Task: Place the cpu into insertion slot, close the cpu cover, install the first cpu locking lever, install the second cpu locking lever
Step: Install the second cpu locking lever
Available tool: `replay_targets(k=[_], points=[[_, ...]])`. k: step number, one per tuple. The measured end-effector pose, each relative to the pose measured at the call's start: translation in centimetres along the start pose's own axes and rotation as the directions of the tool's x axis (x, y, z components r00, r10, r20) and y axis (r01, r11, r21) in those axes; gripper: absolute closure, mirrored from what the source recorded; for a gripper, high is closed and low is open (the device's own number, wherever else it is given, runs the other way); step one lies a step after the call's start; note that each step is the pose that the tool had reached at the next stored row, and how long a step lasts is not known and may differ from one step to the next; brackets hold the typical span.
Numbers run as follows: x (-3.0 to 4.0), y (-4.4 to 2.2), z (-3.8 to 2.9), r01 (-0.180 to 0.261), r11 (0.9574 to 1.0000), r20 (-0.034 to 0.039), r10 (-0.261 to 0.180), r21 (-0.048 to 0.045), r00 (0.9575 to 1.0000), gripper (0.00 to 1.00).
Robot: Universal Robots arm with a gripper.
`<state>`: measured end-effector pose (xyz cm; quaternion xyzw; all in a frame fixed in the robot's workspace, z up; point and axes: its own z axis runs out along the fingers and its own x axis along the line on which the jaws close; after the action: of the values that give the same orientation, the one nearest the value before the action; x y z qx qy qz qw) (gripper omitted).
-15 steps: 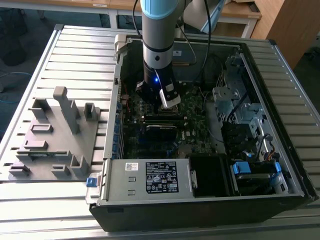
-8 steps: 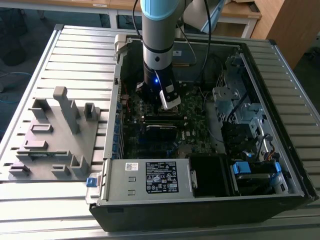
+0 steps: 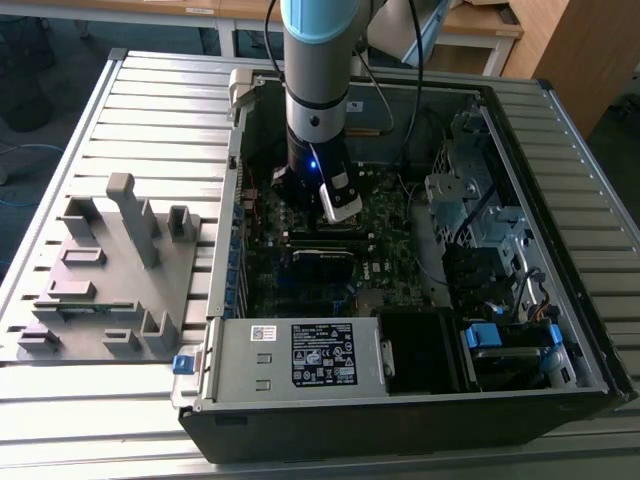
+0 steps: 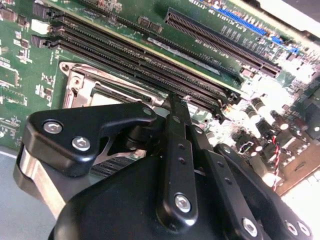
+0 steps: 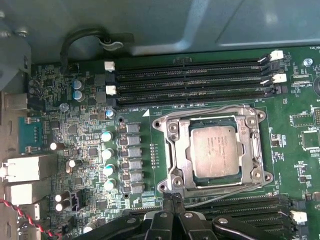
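In the first wrist view the cpu (image 5: 215, 150) lies flat in the insertion slot (image 5: 260, 150), its dull silver top showing. The cpu cover (image 5: 176, 150), a silvery frame, lies down around the chip. One thin wire locking lever (image 5: 210, 111) runs along one side of the socket and a second lever (image 5: 220, 186) along the opposite side. My gripper (image 5: 172, 197) is shut, its black fingers pressed together at a socket corner, close to the second lever's end. In the second wrist view the gripper (image 4: 173, 100) points at the edge of the insertion slot (image 4: 75, 82). In the exterior view the gripper (image 3: 343, 222) hangs low over the motherboard.
Long black memory slots (image 5: 190, 77) flank the socket on both sides. The open computer case (image 3: 590, 300) has metal walls, drive bays and cables at the exterior view's right, and a power supply (image 3: 300, 355) at the front. A grey fixture (image 3: 110, 270) sits on the table at the exterior view's left.
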<state>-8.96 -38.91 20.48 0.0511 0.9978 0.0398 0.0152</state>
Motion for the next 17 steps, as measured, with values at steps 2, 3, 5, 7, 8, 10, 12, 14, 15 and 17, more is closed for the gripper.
replay_targets(k=[2,3,5,7,8,10,12,14,15,17], points=[[0.00,-0.08,0.00,0.000,1.0000,-0.0001,0.000,-0.0010,1.0000,0.90],[-0.01,-0.11,-0.01,0.000,1.0000,-0.0003,0.000,-0.0027,1.0000,0.90],[-0.01,-0.14,0.04,0.000,1.0000,-0.0006,0.000,-0.0064,1.0000,0.90],[-0.01,-0.16,0.14,0.000,1.0000,-0.0008,0.000,-0.0087,1.0000,0.90],[-0.01,-0.17,0.20,0.000,0.9999,-0.0010,0.000,-0.0106,1.0000,0.90],[-0.01,-0.21,0.31,0.000,0.9999,-0.0015,0.000,-0.0162,1.0000,0.90],[0.00,-0.23,0.42,-0.001,0.9997,-0.0022,0.001,-0.0237,1.0000,0.90],[0.00,-0.26,0.51,-0.001,0.9995,-0.0029,0.001,-0.0311,1.0000,0.90],[0.00,-0.27,0.54,-0.001,0.9994,-0.0033,0.001,-0.0350,1.0000,0.90],[0.00,-0.32,0.59,-0.001,0.9991,-0.0041,0.001,-0.0425,1.0000,0.90]])
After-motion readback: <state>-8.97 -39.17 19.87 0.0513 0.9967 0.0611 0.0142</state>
